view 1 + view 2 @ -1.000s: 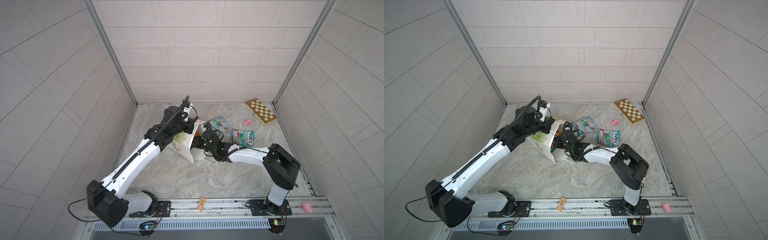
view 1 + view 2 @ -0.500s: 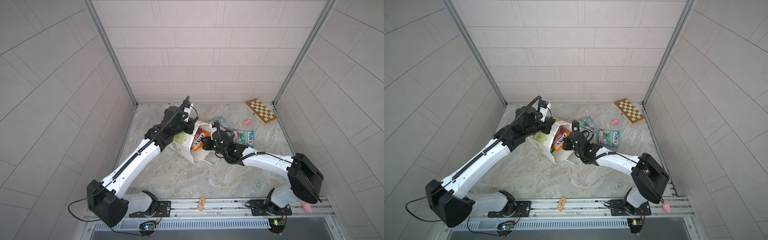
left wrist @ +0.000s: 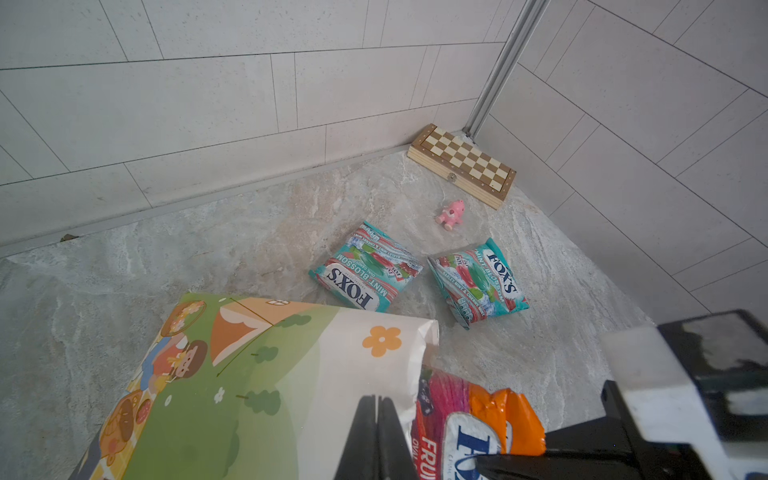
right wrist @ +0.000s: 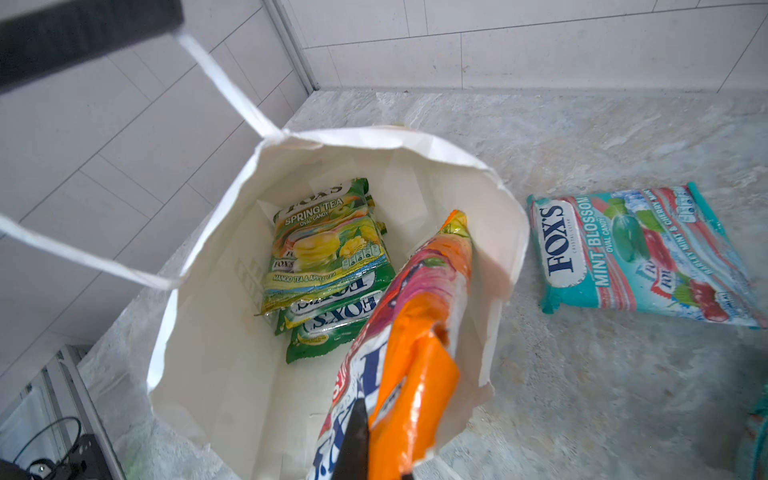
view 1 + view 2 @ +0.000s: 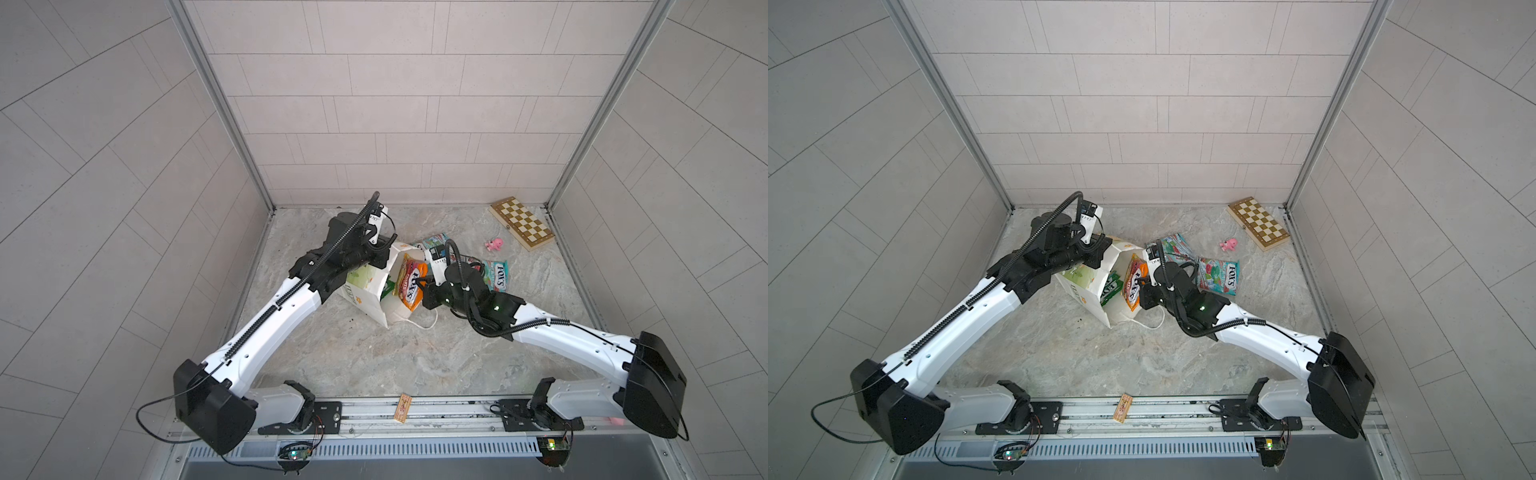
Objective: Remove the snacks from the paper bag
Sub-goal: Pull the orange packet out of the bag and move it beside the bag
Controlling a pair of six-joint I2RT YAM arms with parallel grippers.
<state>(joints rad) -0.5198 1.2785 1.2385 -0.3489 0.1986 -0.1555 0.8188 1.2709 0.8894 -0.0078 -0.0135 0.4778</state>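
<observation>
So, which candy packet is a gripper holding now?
The orange-pink packet: the right gripper pinches it, half out of the paper bag. The two teal packets lie on the table; the yellow-green packet and green packets lie inside.

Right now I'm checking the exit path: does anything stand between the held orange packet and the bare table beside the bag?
Yes. The orange packet, shut in the right gripper, has its far end inside the paper bag; the bag's wall rises between it and the table where a teal packet lies.
</observation>
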